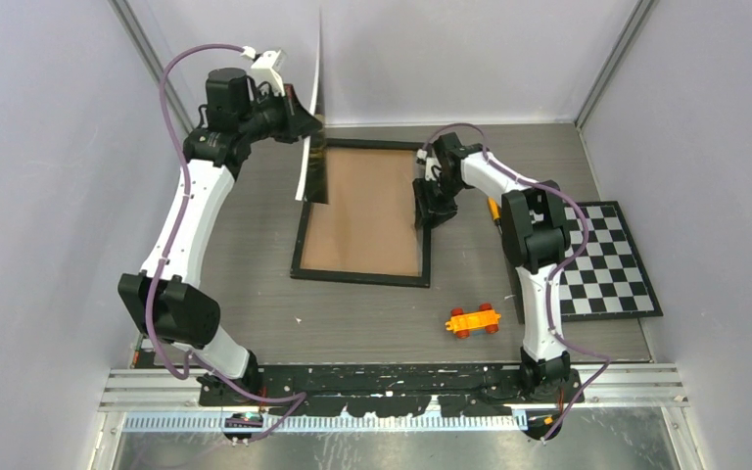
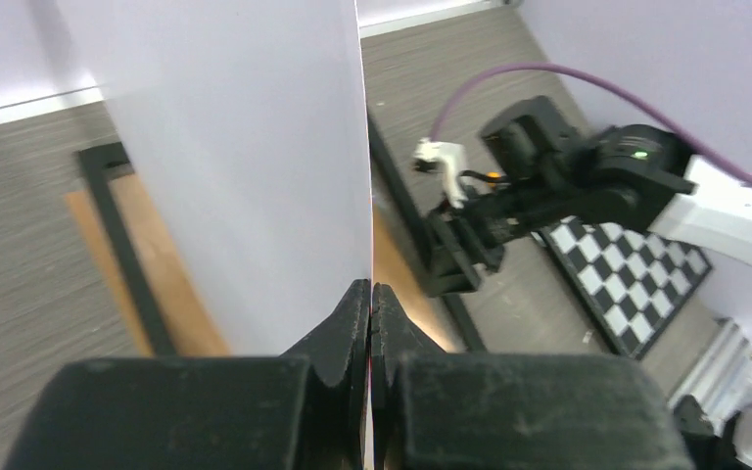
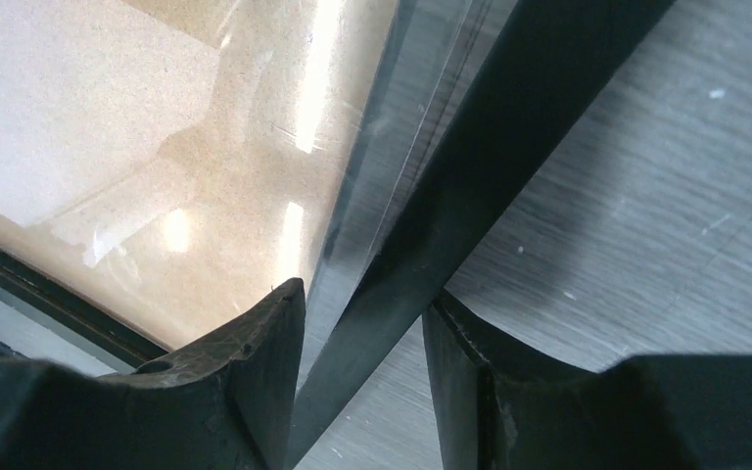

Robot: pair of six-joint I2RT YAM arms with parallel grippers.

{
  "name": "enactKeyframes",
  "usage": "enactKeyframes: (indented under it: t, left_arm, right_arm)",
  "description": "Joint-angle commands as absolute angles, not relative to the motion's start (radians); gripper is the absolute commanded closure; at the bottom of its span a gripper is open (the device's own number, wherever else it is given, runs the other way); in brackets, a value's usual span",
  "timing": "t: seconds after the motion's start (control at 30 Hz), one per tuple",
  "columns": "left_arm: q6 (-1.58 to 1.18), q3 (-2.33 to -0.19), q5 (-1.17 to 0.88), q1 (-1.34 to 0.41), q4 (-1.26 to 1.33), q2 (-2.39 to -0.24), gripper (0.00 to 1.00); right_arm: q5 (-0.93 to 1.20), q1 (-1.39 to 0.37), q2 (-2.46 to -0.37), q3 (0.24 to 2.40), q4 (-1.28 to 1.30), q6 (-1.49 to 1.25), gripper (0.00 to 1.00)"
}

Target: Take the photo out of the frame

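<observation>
The black frame (image 1: 360,275) lies flat mid-table, its brown board showing inside. The photo (image 1: 310,108) stands nearly on edge above the frame's far-left corner, white back towards the left arm. My left gripper (image 1: 297,119) is shut on the photo's edge. In the left wrist view the white sheet (image 2: 225,166) rises from the closed jaws of the left gripper (image 2: 370,294). My right gripper (image 1: 429,208) sits on the frame's right rim. In the right wrist view its jaws straddle the black rim (image 3: 470,186), one finger over the glass, one outside, pressing on the rim.
A black-and-white checkerboard mat (image 1: 607,259) lies at the right, partly under the right arm. An orange toy car (image 1: 473,320) sits in front of the frame's near-right corner. Grey walls close in the table on three sides.
</observation>
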State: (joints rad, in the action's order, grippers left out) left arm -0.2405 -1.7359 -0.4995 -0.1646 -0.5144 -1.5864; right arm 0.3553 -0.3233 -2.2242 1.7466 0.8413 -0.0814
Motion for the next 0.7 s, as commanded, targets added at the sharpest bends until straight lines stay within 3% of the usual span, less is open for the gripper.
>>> enactKeyframes:
  t: [0.0, 0.33, 0.43, 0.67]
  left_arm:
    - [-0.371, -1.783, -0.628, -0.183, -0.394, -1.594, 1.00]
    - [-0.571, -1.680, -0.684, -0.079, -0.365, -1.667, 1.00]
    - [-0.541, -1.608, -0.718, -0.039, -0.395, -1.708, 1.00]
    - [-0.471, -1.445, -0.728, -0.028, -0.427, -1.824, 1.00]
  right_arm:
    - [0.289, -0.338, -2.296, 1.791, 0.765, -0.037, 0.46]
    - [0.431, -0.250, -2.232, 1.775, 0.756, -0.135, 0.34]
    - [0.444, -0.224, -2.198, 1.750, 0.747, -0.120, 0.28]
    - [0.462, -0.180, -2.197, 1.750, 0.777, -0.116, 0.26]
